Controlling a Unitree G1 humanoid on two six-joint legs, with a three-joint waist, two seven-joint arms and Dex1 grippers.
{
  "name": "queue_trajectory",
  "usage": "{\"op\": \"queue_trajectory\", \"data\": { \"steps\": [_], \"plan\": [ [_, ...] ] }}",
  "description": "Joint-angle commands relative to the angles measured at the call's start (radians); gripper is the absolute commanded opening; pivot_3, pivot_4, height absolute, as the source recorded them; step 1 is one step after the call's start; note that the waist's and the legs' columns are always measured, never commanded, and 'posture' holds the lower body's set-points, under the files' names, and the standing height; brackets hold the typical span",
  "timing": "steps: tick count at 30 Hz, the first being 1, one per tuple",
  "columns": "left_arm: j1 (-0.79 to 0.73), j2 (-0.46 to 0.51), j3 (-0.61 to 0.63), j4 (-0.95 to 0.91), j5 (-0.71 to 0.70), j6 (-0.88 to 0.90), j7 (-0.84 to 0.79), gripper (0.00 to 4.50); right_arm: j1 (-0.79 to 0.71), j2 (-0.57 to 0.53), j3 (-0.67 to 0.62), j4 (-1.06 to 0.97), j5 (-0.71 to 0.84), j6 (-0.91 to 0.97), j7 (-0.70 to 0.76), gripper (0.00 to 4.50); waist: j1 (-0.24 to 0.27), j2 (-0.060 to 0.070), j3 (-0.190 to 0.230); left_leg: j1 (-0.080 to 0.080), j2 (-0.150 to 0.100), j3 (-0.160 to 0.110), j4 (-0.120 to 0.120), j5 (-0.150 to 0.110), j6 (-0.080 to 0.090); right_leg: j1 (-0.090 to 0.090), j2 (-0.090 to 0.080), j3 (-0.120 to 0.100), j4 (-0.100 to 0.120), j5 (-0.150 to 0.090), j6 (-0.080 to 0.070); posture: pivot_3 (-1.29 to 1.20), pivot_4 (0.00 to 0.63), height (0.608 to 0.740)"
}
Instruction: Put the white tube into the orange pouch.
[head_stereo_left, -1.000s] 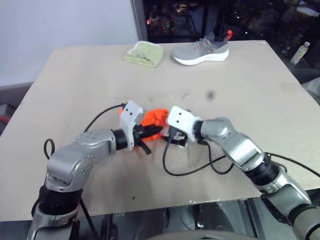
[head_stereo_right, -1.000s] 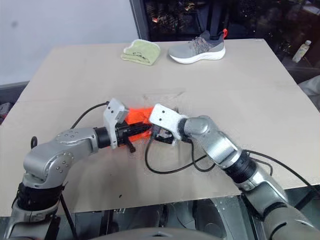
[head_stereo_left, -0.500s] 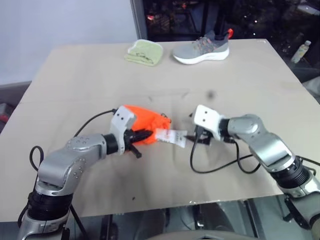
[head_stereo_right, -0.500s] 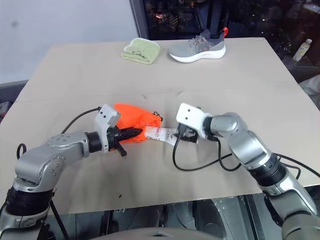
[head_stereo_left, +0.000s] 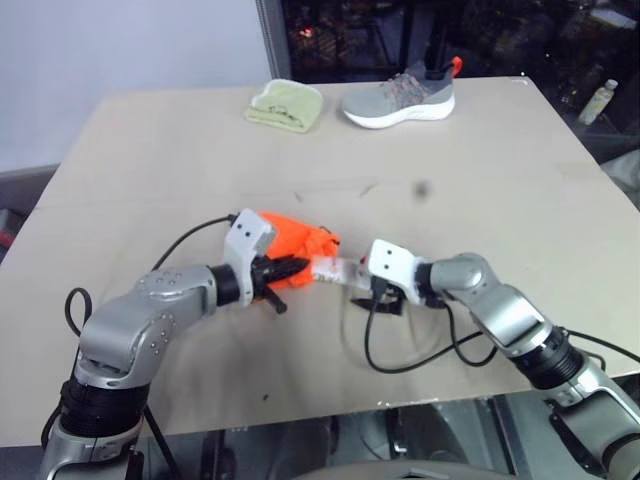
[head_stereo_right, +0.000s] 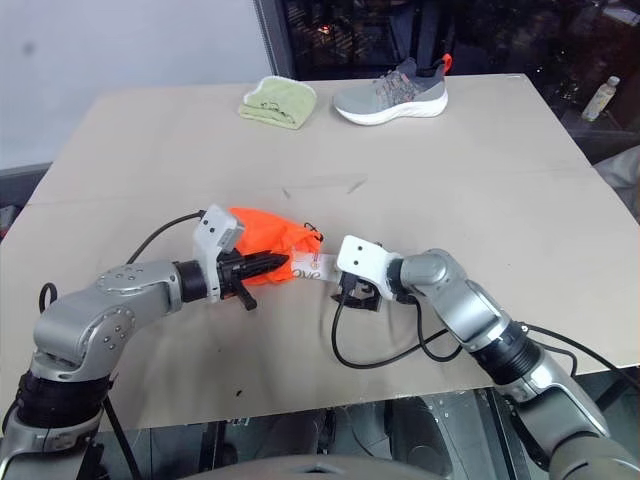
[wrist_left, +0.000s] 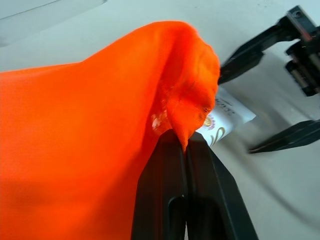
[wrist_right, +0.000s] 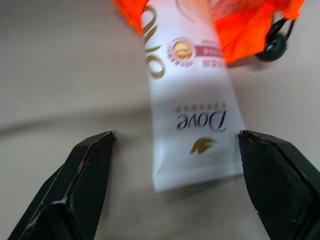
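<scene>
Even, soft overhead light; faint shadows; dark background; blurred right wrist close-up

- The orange pouch (head_stereo_right: 262, 234): bright orange fabric, bunched and crumpled, lying on the tan tabletop; a small dark cord bead shows at its mouth, and the mouth's edge is pulled up into a pinched peak.
- The white tube (wrist_right: 187, 107): flat, white, gold and pink print, lying flat with one end inside the pouch's mouth, the crimped end sticking out.
</scene>
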Motion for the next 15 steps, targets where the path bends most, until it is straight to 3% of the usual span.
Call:
{"op": "queue_trajectory", "data": {
  "steps": [1,9,12,15],
  "plan": [
    [0.0,-0.003,0.005,-0.04,-0.009,-0.008,0.002,0.0,-0.022,0.035,-0.028,0.048,-0.028,-0.014,-0.045,4.0,0.001,0.0,0.0,0.0,0.0,0.0,0.0,0.0,-0.001,0.0,0.0,0.0,0.0,0.0,0.0,0.0,0.15,0.74],
    [0.001,0.002,0.011,-0.056,-0.025,0.001,-0.01,0.0,-0.04,0.078,-0.023,0.118,-0.013,-0.032,-0.002,4.0,0.001,0.0,0.0,0.0,0.0,0.0,0.0,0.001,-0.002,0.0,0.0,0.0,0.001,0.0,0.0,0.0,0.15,0.74],
    [-0.007,0.004,0.014,-0.057,-0.029,0.004,-0.009,0.0,-0.052,0.091,-0.025,0.135,-0.014,-0.038,0.005,3.25,0.001,0.0,0.0,0.0,0.0,0.0,0.0,0.001,-0.002,0.0,0.0,0.0,0.001,0.0,0.0,0.0,0.15,0.74],
    [-0.01,0.003,0.016,-0.058,-0.029,0.007,-0.008,0.0,-0.064,0.102,-0.035,0.125,-0.015,-0.035,0.005,1.77,0.001,0.0,0.0,0.001,0.0,0.0,0.0,0.001,-0.002,0.0,0.0,0.0,0.001,0.0,0.0,0.0,0.15,0.74]
  ]
}}
